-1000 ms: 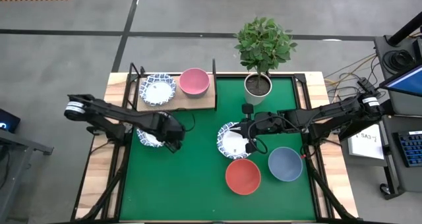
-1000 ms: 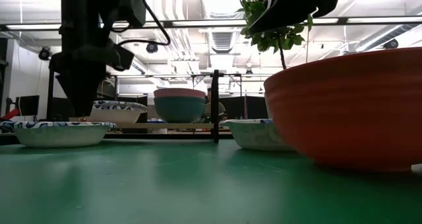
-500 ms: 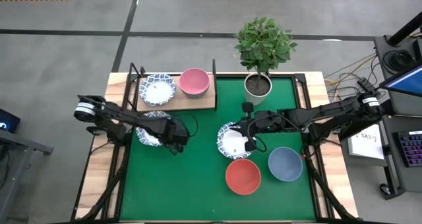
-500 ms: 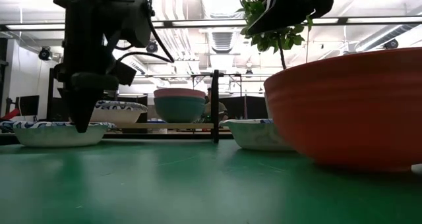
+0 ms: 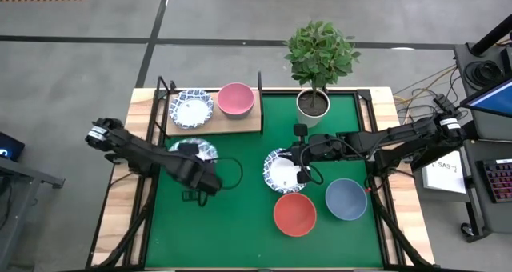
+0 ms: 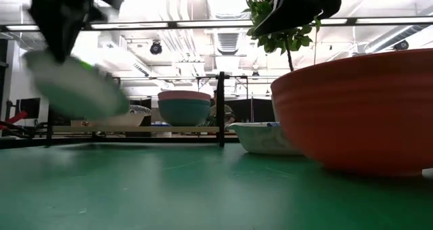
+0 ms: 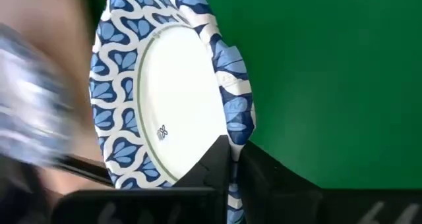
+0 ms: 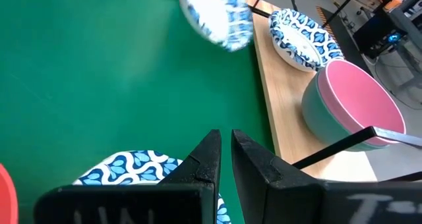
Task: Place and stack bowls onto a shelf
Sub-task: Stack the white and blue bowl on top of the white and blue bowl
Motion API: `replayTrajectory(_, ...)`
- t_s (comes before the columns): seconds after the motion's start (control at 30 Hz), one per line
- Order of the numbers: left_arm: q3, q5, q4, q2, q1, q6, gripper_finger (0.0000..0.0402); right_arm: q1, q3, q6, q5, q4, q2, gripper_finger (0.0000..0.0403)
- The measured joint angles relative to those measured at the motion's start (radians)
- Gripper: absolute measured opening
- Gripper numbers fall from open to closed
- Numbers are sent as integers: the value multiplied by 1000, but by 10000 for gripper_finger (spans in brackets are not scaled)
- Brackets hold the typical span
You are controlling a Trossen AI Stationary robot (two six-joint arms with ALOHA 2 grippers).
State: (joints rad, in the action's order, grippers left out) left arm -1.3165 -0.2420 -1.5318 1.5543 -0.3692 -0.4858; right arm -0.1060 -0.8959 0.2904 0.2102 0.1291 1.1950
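My left gripper (image 5: 196,165) is shut on a white bowl with a blue patterned rim (image 5: 194,150), which hangs above the green mat (image 5: 240,224) at its left side. In the low view this bowl (image 6: 74,88) shows blurred and tilted. On the shelf (image 5: 240,124) at the far left stand another patterned bowl (image 5: 192,108) and a pink bowl (image 5: 236,98) nested in a green one (image 6: 184,113). My right gripper (image 5: 302,170) is shut, with nothing between its fingers, above a third patterned bowl (image 5: 280,172) at mid-mat. A red bowl (image 5: 294,214) and a grey-blue bowl (image 5: 346,198) rest on the mat near the front. My left gripper pinches the bowl's patterned rim (image 7: 236,128), one finger inside the bowl and one outside. The fingers come steeply from above. The bowl is lifted clear of the mat and tilted, hanging from that one spot on its rim.
A white pot with a small green plant (image 5: 313,102) stands at the mat's far edge, right of the shelf. Thin black uprights (image 6: 220,108) rise at the shelf's ends. Bare mat lies at the near left (image 5: 208,232).
My left gripper has shut on the rim of the patterned bowl that lay on the mat's left side. It has then risen and rolled about its own line. The bowl has come off the mat and now hangs tilted.
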Motion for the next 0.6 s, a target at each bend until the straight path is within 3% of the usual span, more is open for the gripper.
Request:
replayTrajectory(0.1,-117,-120,-36,-7,-9,101,1,2,0,-1,0,0,0,27)
replayTrajectory(0.27,-211,-250,-37,-69,44,189,0,2,0,-2,0,0,0,27)
replayTrajectory(0.37,-201,-340,-39,-121,108,196,0,2,0,-2,0,0,0,27)
replayTrajectory(0.6,-30,-386,12,-260,343,222,0,2,0,-1,0,0,0,27)
